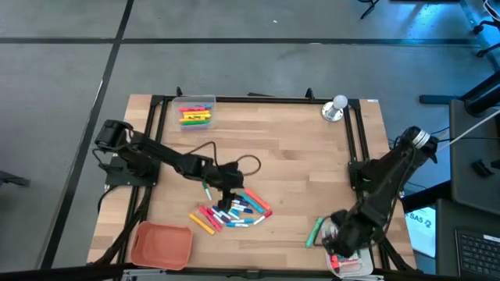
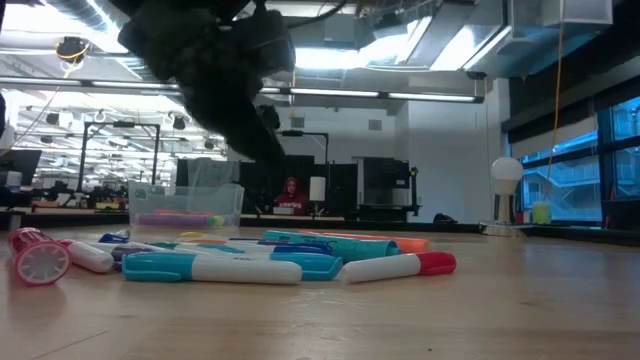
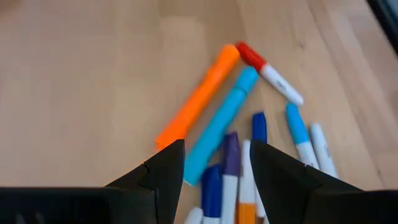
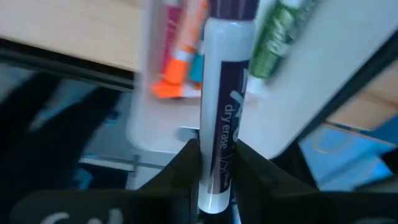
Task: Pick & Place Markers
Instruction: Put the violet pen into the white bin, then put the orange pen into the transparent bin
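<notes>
The markers (image 1: 233,209) lie in a loose pile on the wooden table, near its middle front; they fill the foreground of the low view (image 2: 260,258). My left gripper (image 3: 216,152) hovers open just above this pile (image 1: 226,199), over a blue highlighter (image 3: 221,124) and an orange one (image 3: 199,96). My right gripper (image 1: 341,232) is at the table's near right corner, shut on a white dry-erase marker (image 4: 221,93) above a clear container (image 4: 155,112) that holds orange and pink markers (image 4: 180,62). A green marker (image 1: 315,232) lies beside it. My right gripper pinches the white dry-erase marker by the lower part of its barrel (image 4: 217,134) between its two fingers. The marker runs along the fingers, purple cap end (image 4: 231,6) pointing away from the wrist. It is lifted clear, over the clear container.
A second clear bin with yellow, green and pink markers (image 1: 195,115) stands at the far left of the table. A white globe lamp stands at the far right corner. An orange-red tray (image 1: 162,243) sits at the near left. A black cable (image 1: 234,164) loops across the middle.
</notes>
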Robot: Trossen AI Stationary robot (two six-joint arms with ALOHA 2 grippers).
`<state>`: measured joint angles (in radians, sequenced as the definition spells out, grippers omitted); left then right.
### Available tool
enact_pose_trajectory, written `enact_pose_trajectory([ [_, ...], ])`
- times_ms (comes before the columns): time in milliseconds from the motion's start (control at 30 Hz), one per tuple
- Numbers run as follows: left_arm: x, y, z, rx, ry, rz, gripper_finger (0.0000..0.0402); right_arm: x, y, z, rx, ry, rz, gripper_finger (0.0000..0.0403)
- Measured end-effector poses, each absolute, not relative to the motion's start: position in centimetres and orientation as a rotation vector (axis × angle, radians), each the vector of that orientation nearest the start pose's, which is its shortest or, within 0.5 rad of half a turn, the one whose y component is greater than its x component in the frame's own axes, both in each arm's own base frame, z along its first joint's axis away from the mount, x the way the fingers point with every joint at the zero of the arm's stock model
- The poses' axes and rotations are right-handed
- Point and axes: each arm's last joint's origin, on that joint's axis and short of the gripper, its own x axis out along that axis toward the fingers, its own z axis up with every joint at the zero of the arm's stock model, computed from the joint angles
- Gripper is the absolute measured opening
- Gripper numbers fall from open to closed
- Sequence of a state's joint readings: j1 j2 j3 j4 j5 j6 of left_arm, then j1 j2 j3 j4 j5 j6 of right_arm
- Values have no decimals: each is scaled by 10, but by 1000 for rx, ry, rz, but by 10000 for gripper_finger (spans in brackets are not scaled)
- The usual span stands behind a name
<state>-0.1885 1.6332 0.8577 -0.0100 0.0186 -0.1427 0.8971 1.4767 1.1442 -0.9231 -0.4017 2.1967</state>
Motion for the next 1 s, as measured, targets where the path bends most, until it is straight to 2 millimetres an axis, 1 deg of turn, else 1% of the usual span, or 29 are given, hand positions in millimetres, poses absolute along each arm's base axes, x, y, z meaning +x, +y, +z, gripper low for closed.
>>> enact_pose_trajectory([
  [100, 319, -67, 161, -59, 806, -151, 178, 159, 231, 243, 1215, 1821, -752, 109],
  [167, 323, -67, 158, -97, 782, -127, 178, 158, 233, 239, 1193, 1830, -781, 141],
  [267, 332, -66, 157, -108, 697, -118, 178, 159, 233, 238, 1192, 1780, -780, 182],
  [433, 347, -60, 143, -120, 615, -125, 178, 161, 233, 240, 1195, 1714, -772, 229],
  [567, 360, -55, 133, -161, 652, -128, 178, 164, 234, 251, 1181, 1614, -744, 243],
  [667, 372, -58, 133, -155, 649, -167, 178, 166, 232, 259, 1138, 1549, -731, 246],
  [767, 380, -61, 130, -126, 663, -208, 177, 167, 228, 265, 1096, 1521, -731, 246],
  [867, 385, -61, 127, -102, 688, -212, 173, 169, 225, 268, 1073, 1511, -735, 247],
  [1000, 383, -60, 123, -65, 763, -159, 161, 170, 224, 268, 1051, 1516, -712, 247],
])
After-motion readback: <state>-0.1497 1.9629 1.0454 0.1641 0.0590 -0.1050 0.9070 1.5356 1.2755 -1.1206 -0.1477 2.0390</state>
